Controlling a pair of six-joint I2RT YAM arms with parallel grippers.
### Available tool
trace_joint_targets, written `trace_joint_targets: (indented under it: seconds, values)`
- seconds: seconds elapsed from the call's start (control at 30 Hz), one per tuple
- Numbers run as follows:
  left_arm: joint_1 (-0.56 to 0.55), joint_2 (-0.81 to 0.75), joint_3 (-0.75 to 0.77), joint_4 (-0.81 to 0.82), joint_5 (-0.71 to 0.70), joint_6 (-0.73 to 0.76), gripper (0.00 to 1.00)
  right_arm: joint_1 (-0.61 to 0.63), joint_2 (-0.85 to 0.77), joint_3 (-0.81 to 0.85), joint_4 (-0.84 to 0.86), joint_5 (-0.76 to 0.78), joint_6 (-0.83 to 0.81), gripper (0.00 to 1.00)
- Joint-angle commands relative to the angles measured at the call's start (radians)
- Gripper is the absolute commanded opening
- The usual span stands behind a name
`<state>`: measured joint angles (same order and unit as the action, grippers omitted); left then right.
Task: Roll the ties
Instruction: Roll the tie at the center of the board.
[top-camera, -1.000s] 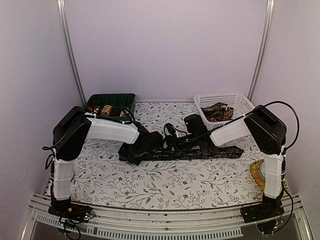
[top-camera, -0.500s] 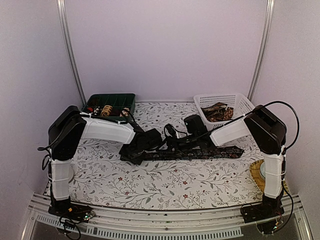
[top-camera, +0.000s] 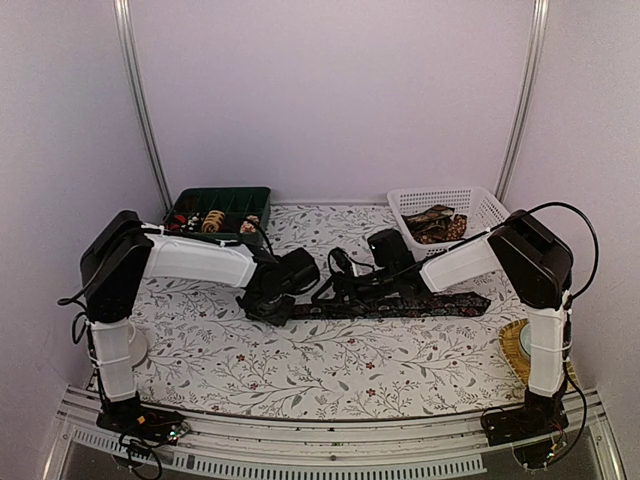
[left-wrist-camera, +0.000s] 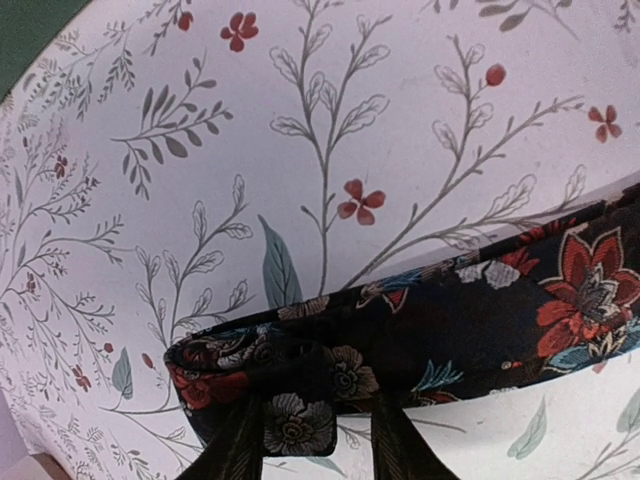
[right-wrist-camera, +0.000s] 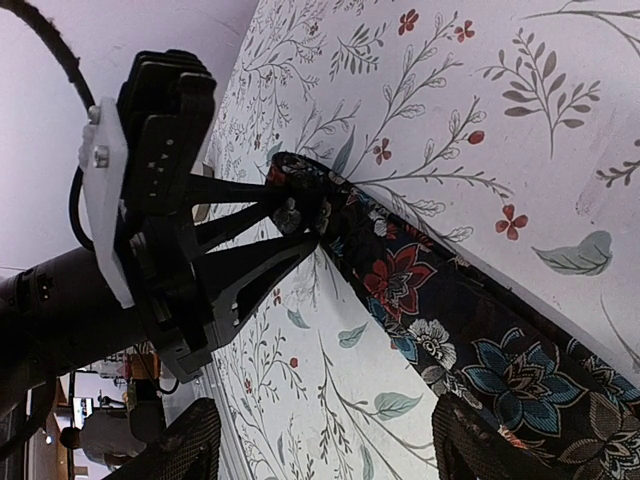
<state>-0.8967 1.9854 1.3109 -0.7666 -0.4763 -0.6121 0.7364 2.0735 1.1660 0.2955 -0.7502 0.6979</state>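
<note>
Left gripper (left-wrist-camera: 318, 410) shifting slightly right in top view, jaws parting astride folded end of tie (top-camera: 420, 305); grip uncertain. Right gripper (right-wrist-camera: 330, 445) staying spread wide over tie.

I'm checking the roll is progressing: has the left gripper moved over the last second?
Yes. In the top view the left gripper has shifted slightly right, at the tie's left end.

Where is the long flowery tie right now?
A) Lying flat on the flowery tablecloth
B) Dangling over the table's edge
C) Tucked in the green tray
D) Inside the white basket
A: the tie lies stretched out flat across the tablecloth, in the middle of the table.
</note>
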Motion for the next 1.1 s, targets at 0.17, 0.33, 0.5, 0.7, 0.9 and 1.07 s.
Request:
trace_joint_targets:
  seconds: [0.17, 0.33, 0.5, 0.7, 0.9, 1.07]
  values:
    - [0.012, -0.089, -0.015, 0.018, -0.022, -0.002, 0.38, -0.008, -0.004, 0.023, -0.006, 0.0, -0.006, 0.72]
    - [0.014, -0.118, -0.025, 0.03, -0.025, 0.006, 0.38, -0.008, -0.003, 0.026, -0.006, 0.001, -0.006, 0.72]
    - [0.014, -0.189, -0.055, 0.051, -0.032, 0.005, 0.4, -0.007, -0.015, 0.037, -0.013, 0.0, -0.012, 0.7]
    - [0.081, -0.441, -0.228, 0.183, 0.074, -0.021, 0.49, -0.004, -0.022, 0.091, -0.028, -0.019, -0.015, 0.66]
    - [0.312, -0.693, -0.553, 0.528, 0.471, -0.077, 0.61, 0.045, 0.046, 0.243, -0.082, -0.019, -0.014, 0.63]
    - [0.44, -0.719, -0.709, 0.749, 0.68, -0.131, 0.73, 0.095, 0.15, 0.385, -0.119, -0.024, -0.012, 0.6]
